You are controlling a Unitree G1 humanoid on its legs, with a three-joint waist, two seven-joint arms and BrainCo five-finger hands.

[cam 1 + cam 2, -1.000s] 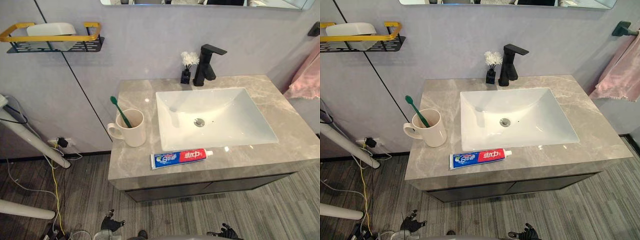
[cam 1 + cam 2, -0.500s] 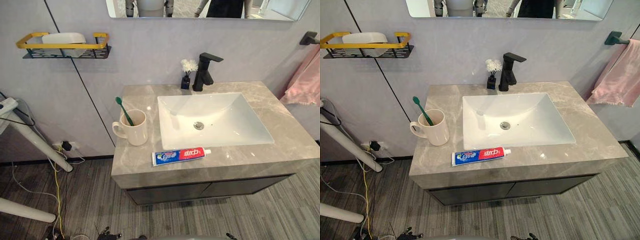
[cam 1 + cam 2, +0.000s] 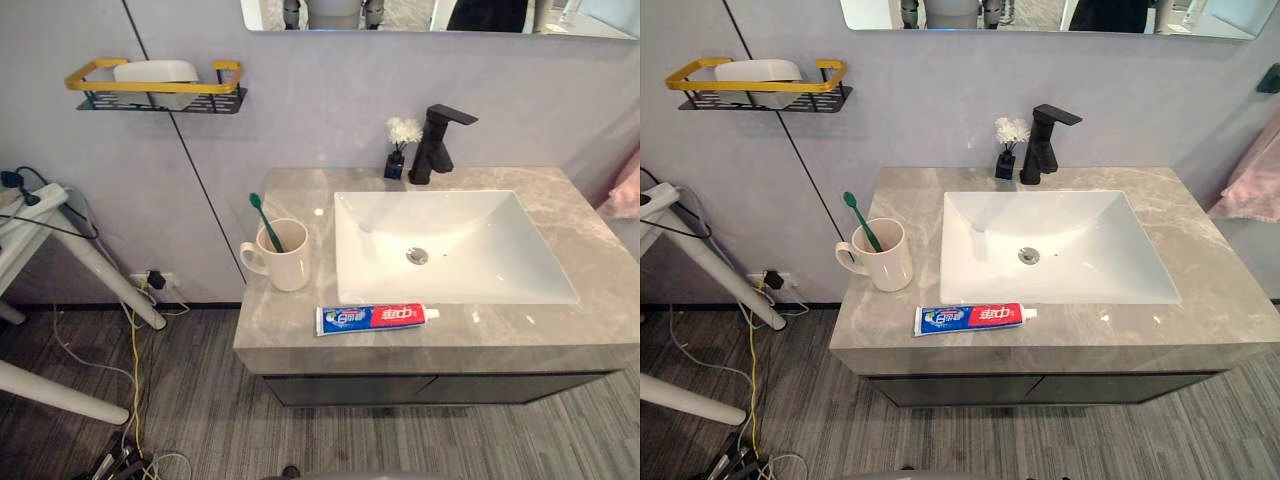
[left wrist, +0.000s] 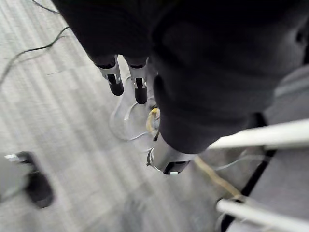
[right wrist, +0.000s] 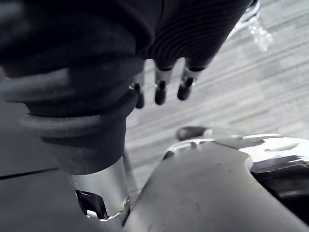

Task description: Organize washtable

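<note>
A grey marble washtable carries a white sink basin. Left of the basin stands a cream mug with a green toothbrush leaning in it. A blue and red toothpaste tube lies flat along the front edge, cap toward the right. My left hand hangs over the floor, fingers straight and holding nothing. My right hand also hangs low over the floor with relaxed, empty fingers.
A black faucet and a small black vase with a white flower stand behind the basin. A yellow-railed wall shelf holds a white dish. White stand legs and cables occupy the floor at left. A pink towel hangs at right.
The whole picture has shifted, so the camera has moved: the washtable now sits further right and the mirror shows more. Nothing on the table has moved. Dark fingertips have left the bottom edge.
</note>
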